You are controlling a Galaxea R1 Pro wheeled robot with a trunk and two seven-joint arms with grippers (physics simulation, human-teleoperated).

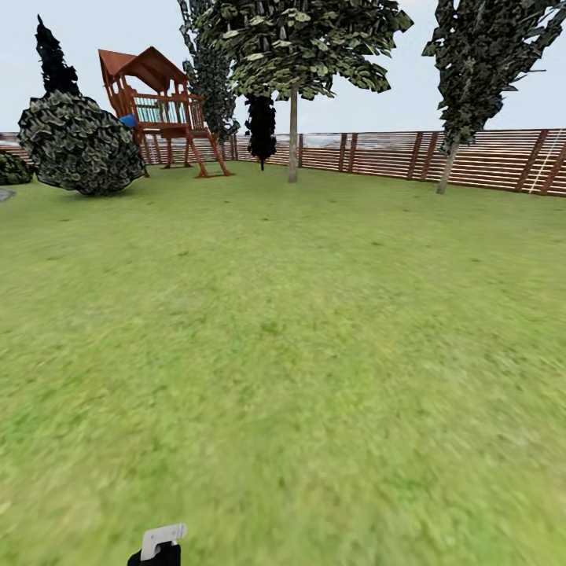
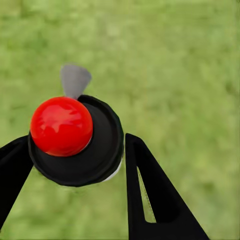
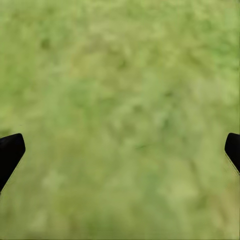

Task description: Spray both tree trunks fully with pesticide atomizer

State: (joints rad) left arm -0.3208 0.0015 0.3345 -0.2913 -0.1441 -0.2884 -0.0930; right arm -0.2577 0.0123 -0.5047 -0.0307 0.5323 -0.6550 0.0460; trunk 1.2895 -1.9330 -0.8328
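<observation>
My left gripper is clamped on the atomizer, right gripper spread and empty, trees far off across the grass: spray from here would likely fall short.

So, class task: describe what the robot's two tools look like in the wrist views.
The left tool has flat, matte black fingers tapering to blunt tips, one with a long narrow cut-out slot. The right tool shows two matching black fingertips. No cables or markings are visible.
</observation>
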